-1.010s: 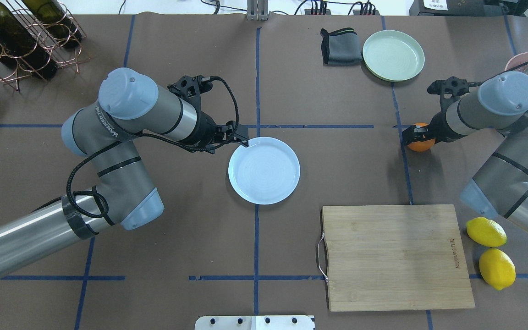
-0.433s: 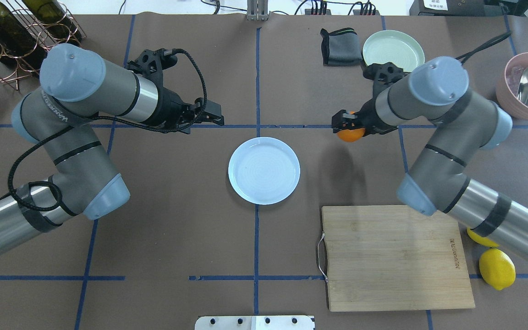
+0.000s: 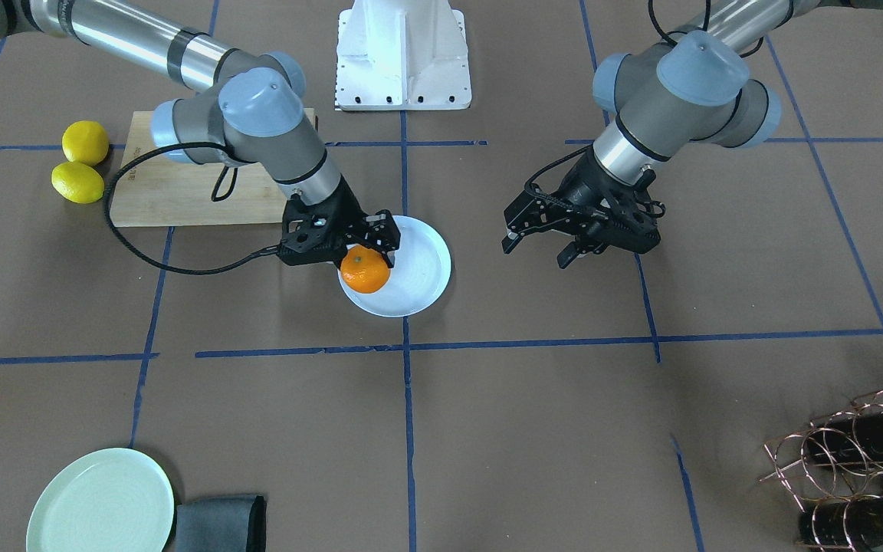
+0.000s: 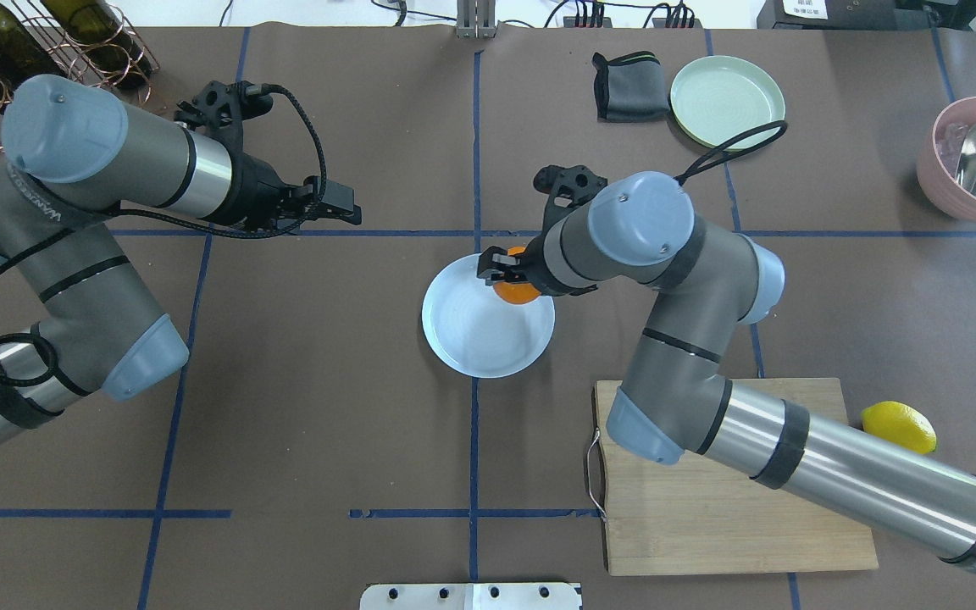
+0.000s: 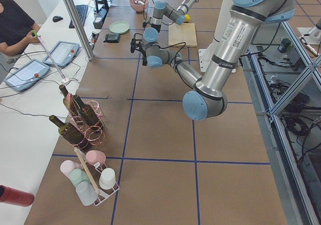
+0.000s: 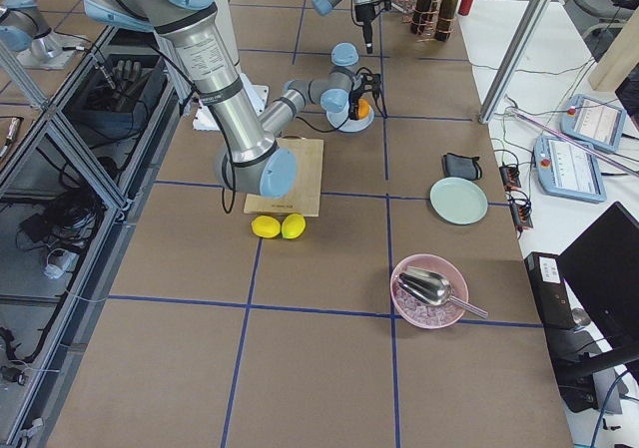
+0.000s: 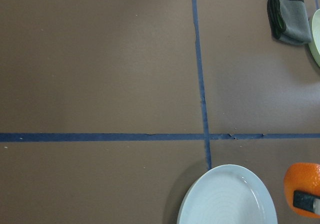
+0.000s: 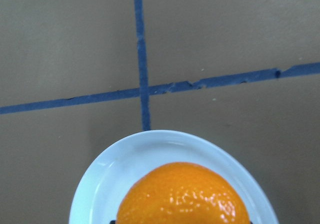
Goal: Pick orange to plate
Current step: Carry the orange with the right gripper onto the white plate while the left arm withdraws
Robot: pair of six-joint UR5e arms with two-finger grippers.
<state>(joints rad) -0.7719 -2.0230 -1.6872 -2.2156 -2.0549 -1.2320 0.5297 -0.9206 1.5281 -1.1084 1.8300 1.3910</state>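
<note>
The orange (image 4: 515,290) is held in my right gripper (image 4: 507,276), which is shut on it over the far right part of the white plate (image 4: 471,335) at the table's centre. In the front view the orange (image 3: 365,270) hangs by the plate's (image 3: 420,268) rim under the right gripper (image 3: 365,244). The right wrist view shows the orange (image 8: 182,194) over the plate (image 8: 100,184); whether they touch I cannot tell. My left gripper (image 4: 344,208) stands open and empty, left of the plate and apart from it, its fingers (image 3: 510,241) spread.
A wooden cutting board (image 4: 734,474) lies at the near right under my right arm, with a lemon (image 4: 899,426) beside it. A mint-green plate (image 4: 727,102) and grey cloth (image 4: 628,86) sit far right, a pink bowl (image 4: 954,191) at the right edge, a bottle rack (image 4: 30,51) far left.
My right arm has carried the orange leftward from the table's right side to over the plate. My left arm has drawn back to the left, away from the plate's rim.
</note>
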